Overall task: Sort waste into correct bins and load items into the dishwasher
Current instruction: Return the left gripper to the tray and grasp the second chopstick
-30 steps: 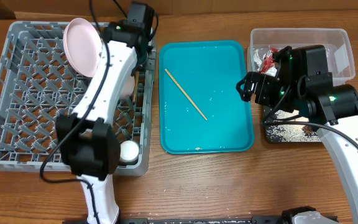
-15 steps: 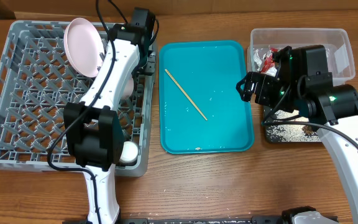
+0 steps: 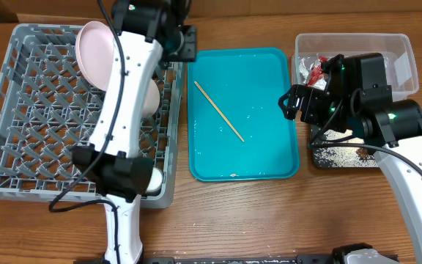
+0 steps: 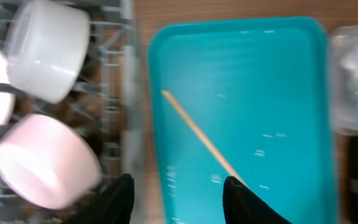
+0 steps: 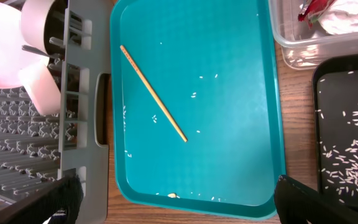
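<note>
One light-wood chopstick [image 3: 218,111] lies diagonally on the teal tray [image 3: 269,158]; it also shows in the left wrist view [image 4: 201,140] and the right wrist view [image 5: 154,93]. My left gripper [image 3: 184,45] is open and empty [image 4: 179,202], above the tray's far left corner beside the grey dish rack [image 3: 20,147]. The rack holds the pink plate [image 3: 97,51], a white bowl [image 4: 45,50], a second bowl [image 4: 42,162] and a small cup [image 3: 152,178]. My right gripper [image 3: 290,103] is wide open and empty [image 5: 185,202] over the tray's right edge.
The clear tub [image 3: 405,48] at the back right holds the red-and-silver wrapper [image 3: 315,71] and white tissue [image 5: 350,15]. The black tray [image 3: 343,155] in front of it holds rice grains. Stray grains and a small golden lump [image 5: 173,195] lie on the teal tray.
My left arm has lifted away from the rack and swung toward the far left corner of the teal tray. The right arm has not moved.
</note>
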Robot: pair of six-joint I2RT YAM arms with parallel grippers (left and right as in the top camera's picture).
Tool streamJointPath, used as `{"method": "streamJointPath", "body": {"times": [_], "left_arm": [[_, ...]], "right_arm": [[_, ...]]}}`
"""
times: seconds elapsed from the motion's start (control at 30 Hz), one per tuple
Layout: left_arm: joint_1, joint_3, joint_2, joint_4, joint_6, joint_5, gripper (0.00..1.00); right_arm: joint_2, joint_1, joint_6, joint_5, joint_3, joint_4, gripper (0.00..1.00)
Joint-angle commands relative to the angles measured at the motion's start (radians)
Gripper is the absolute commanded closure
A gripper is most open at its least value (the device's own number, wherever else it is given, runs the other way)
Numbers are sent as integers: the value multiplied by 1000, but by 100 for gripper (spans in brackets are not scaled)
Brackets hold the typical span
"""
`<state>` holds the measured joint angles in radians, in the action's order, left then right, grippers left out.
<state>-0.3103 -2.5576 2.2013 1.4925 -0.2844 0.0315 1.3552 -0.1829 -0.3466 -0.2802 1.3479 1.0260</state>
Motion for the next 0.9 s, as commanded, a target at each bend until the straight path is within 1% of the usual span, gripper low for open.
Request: {"method": "streamJointPath", "body": {"times": [0.0,0.13,0.23,0.33,0.43,0.53,0.73,0.8,0.87], "left_arm": [[-84,-22,-5,18,-107,46,51],[-158,-16,-4,38,-231,-19,51],[-194,-2,-2,37,-378,-82,51],[-208,32,-2,32,-548,-138,42],[-215,100,-2,-2,-663,-137,41],[-224,194,-2,-56,-720,-130,40],[-236,399,-2,-190,-789,-123,41],[-236,463,-2,-246,-806,-123,42],[-235,519,-2,-301,-824,-123,47]], "right_arm": [[-3,1,3,10,0,-3,0],[-3,1,3,10,0,-3,0],[-3,1,3,10,0,-3,0],[-3,1,3,10,0,-3,0],[-3,1,3,10,0,-3,0],[-3,1,3,10,0,-3,0],[-3,1,3,10,0,-3,0],[-3,1,3,10,0,-3,0],[-3,1,3,10,0,-3,0]]}}
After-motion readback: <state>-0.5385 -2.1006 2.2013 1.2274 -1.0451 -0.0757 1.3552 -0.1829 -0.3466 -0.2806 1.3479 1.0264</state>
